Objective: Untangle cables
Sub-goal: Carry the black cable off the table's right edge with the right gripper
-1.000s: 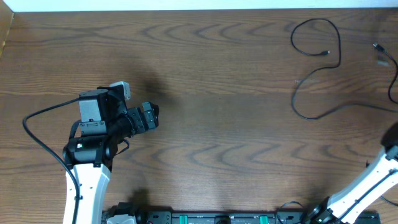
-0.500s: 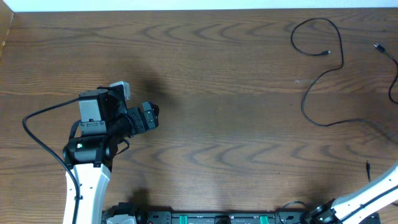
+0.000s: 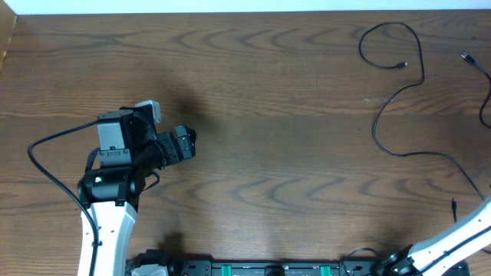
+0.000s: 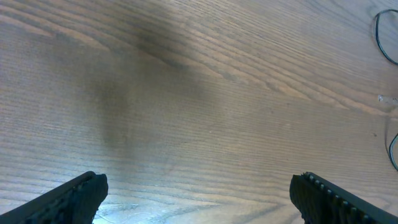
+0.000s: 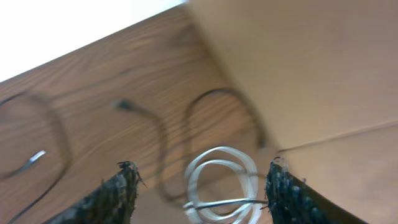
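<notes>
Standing wide and empty, the right gripper (image 5: 202, 167) may snag the coiled white cable (image 5: 219, 150) together with the thin black cable (image 5: 158, 134).

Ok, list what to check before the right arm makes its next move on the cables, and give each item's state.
1. Left gripper fingers wide apart, nothing between them: ok.
2. Right gripper fingers apart: ok.
3. White cable free of the right fingers: cannot tell, the wrist view is blurred.
4. White cable separate from the nearby black cable: cannot tell.
5. Long black cable lies loose with no knot visible: ok.
6. Right gripper visible from overhead: not ok, it is out of frame.
</notes>
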Tool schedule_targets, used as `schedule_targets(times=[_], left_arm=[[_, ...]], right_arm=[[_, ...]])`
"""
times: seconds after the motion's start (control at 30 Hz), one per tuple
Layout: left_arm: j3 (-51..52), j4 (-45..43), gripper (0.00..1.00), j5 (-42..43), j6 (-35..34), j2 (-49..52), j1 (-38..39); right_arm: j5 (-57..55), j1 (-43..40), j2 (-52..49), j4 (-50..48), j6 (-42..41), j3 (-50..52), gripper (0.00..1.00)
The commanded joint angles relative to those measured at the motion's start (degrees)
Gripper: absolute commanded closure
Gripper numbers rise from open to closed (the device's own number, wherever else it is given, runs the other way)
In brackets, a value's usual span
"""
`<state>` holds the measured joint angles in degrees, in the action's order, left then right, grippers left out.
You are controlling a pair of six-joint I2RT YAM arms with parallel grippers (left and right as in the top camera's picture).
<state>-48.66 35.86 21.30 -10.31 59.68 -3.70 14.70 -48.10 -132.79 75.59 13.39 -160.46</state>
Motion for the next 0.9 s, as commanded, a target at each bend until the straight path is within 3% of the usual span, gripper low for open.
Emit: schedule_targets(times=[0.0, 0.07, 0.1, 0.43, 0.7, 0.87], left_arm=[[-0.52, 0.13, 0.01, 0.48, 0.55, 0.13, -0.24], [-0.52, 0.13, 0.02, 0.48, 0.55, 0.13, -0.24], [-0.52, 0.13, 0.02, 0.48, 0.55, 0.13, -0.24], [-0.52, 0.13, 0.02, 0.48, 0.55, 0.13, -0.24], [-0.52, 0.13, 0.02, 0.46, 0.55, 0.13, -0.24], [-0.52, 0.13, 0.02, 0.46, 0.55, 0.13, -0.24]], right_arm=[[9.07, 2.34, 0.55, 3.48, 0.57, -0.98, 0.22], [9.05, 3.93, 0.46, 6.88, 0.57, -0.98, 0.11], [9.35, 4.76, 0.46, 8.48, 0.52, -0.98, 0.01], [14.93, 13.27, 0.44, 15.69, -0.96, -0.81, 0.01], [1.11, 20.37, 0.44, 15.45, -19.12, 4.74, 0.01], [-0.22, 24.39, 0.44, 12.41, -25.11, 13.03, 0.04]])
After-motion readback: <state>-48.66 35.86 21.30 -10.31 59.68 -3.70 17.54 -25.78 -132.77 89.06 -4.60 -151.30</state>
